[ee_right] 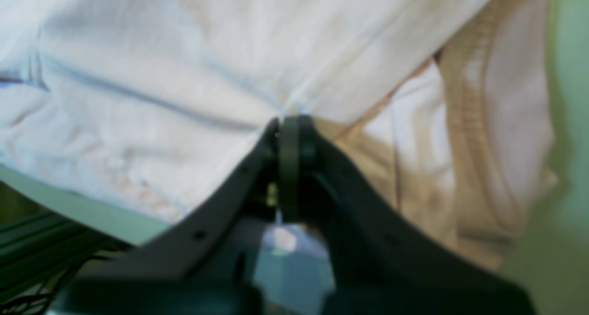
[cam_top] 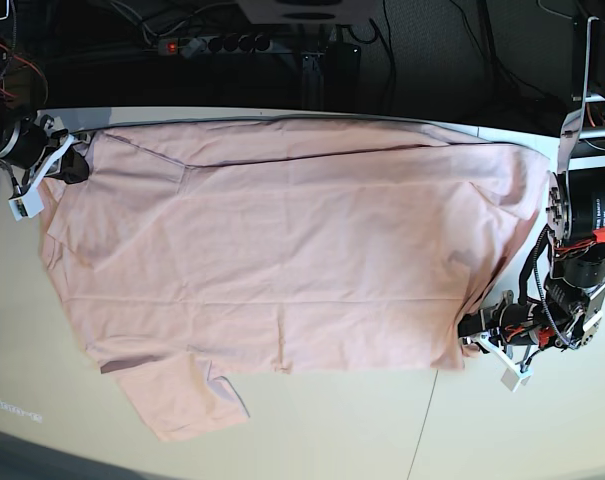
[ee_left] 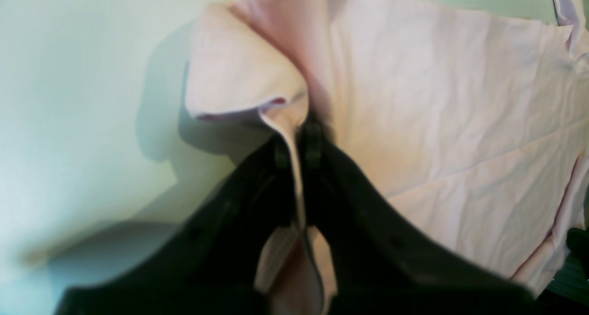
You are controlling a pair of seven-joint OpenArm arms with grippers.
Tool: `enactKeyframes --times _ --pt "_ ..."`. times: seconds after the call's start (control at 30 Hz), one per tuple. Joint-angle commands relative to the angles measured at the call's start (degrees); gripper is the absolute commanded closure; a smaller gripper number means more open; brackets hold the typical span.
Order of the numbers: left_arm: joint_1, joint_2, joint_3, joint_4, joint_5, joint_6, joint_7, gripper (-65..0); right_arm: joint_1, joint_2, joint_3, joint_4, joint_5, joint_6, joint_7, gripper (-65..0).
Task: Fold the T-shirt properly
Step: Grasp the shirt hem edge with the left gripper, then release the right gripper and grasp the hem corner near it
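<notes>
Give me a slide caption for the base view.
Pale pink T-shirt spread plain side up, only the left claw pinching an edge.

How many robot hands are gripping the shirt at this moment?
1. The left hand pinches a hem edge of the T-shirt at the base view's lower right; the right hand is shut and empty above it, at the upper left.

- Matte black plastic left gripper [ee_left: 297, 142], its two broad fingers tapering to narrow ribbed tips.
- Matching black right gripper [ee_right: 290, 135], small round screw holes along its fingers.
- Black cylindrical motor housing [cam_top: 588, 212] beside the table's edge, red and black wires below it.
</notes>
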Motion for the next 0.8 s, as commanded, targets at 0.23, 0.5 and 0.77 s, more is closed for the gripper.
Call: enactKeyframes --times 0.23,0.5,0.77 --pt "-1.99 -0.48 0.17 0.09 1.79 -1.01 1.18 0.0 7.91 1.44 0.52 0.81 6.6 2.6 -5.86 0.0" --pt "-2.01 -0.33 0.17 0.11 1.73 -1.01 2.03 0.0 16.79 1.44 0.52 0.81 6.29 2.58 -6.19 0.0" --pt "-2.01 -0.2 0.17 0.11 1.33 -1.01 5.22 0.0 32.15 1.44 0.48 -8.72 -4.28 2.51 -1.75 0.0"
